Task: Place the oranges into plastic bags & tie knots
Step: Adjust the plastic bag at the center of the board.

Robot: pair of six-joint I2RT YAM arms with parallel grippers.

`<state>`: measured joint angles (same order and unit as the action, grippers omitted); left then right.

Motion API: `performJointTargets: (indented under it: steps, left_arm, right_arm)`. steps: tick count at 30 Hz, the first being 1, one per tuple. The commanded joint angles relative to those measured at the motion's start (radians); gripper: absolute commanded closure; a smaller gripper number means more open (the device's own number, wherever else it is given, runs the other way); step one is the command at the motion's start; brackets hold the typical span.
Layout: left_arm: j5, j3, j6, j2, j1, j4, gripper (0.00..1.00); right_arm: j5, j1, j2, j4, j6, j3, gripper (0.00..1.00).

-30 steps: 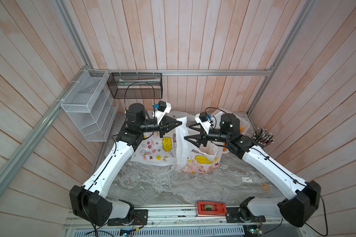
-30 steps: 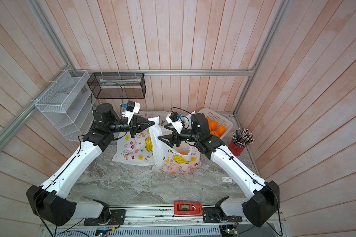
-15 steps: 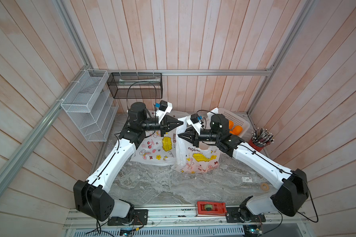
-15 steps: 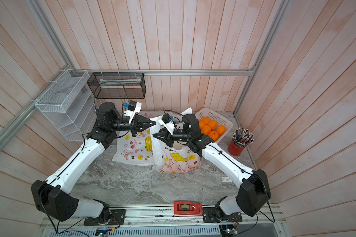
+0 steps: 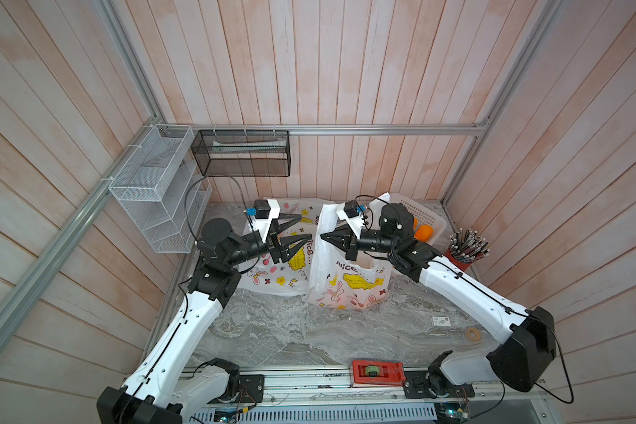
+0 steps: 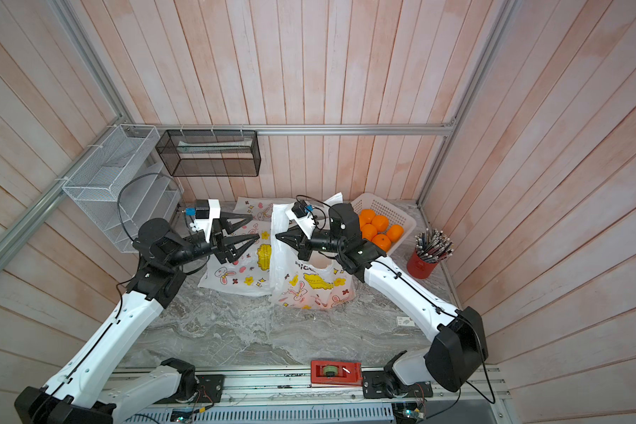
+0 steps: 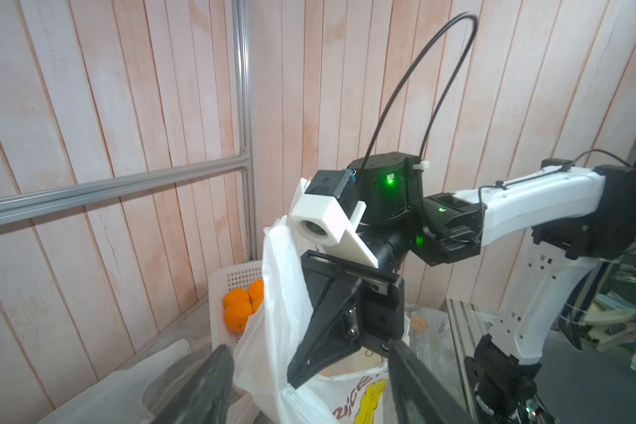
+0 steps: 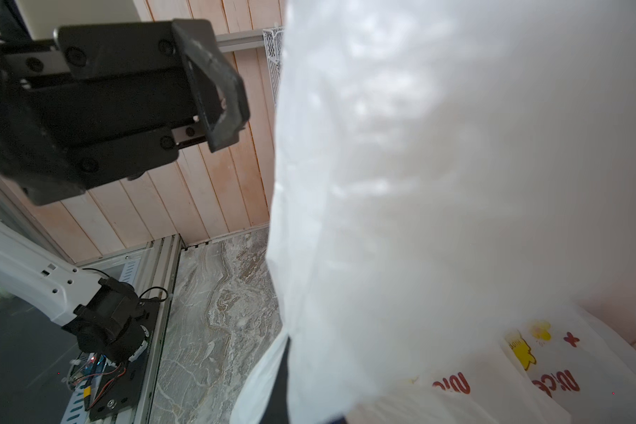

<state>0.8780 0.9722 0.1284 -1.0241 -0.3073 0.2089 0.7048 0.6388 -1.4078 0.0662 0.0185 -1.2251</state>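
Left gripper [image 5: 304,228] jaws apart, holding nothing, over the flat bag [image 5: 272,282] near the back edge of the bench [image 5: 272,330]. Just right of it, the upright bag [image 5: 349,290] is pinched by its handle film in the right gripper [image 5: 324,236], jaws closed. The oranges [image 6: 379,223] sit in the basket [image 6: 390,211], back-right corner. My worry: this one-sided hold lets the mouth sag shut, or the thin film slips out when I pull

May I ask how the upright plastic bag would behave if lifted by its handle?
Probably floppy: the upright plastic bag hangs in soft folds from the right gripper. Likely light and slippery: its film looks thin and translucent.
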Motion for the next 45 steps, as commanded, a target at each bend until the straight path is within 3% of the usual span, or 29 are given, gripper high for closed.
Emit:
performJointTargets:
  steps: [1,5,9,23,41,45]
  left_arm:
    - [-0.046,-0.126,0.064,0.043,-0.004,0.074,0.28]
    - [-0.059,-0.211,0.087,0.047,-0.049,0.142,0.24]
    - [-0.102,-0.208,0.079,-0.018,-0.112,0.173,0.21]
    - [-0.183,-0.175,0.096,-0.173,-0.185,0.255,0.21]
    - [-0.157,-0.139,0.161,-0.255,-0.198,0.337,0.69]
    - [-0.157,-0.143,0.168,-0.256,-0.201,0.336,0.89]
  right_arm:
    - [-0.027,-0.004,0.021,-0.005,-0.018,0.000,1.00]
    - [-0.032,-0.005,0.015,-0.009,-0.024,-0.007,1.00]
    - [-0.034,-0.005,0.016,-0.004,-0.038,-0.008,1.00]
    - [-0.025,-0.004,0.039,0.028,-0.073,0.018,1.00]
    - [-0.001,-0.003,0.028,0.056,-0.112,0.022,1.00]
    - [0.010,-0.004,0.029,0.055,-0.124,0.012,1.00]
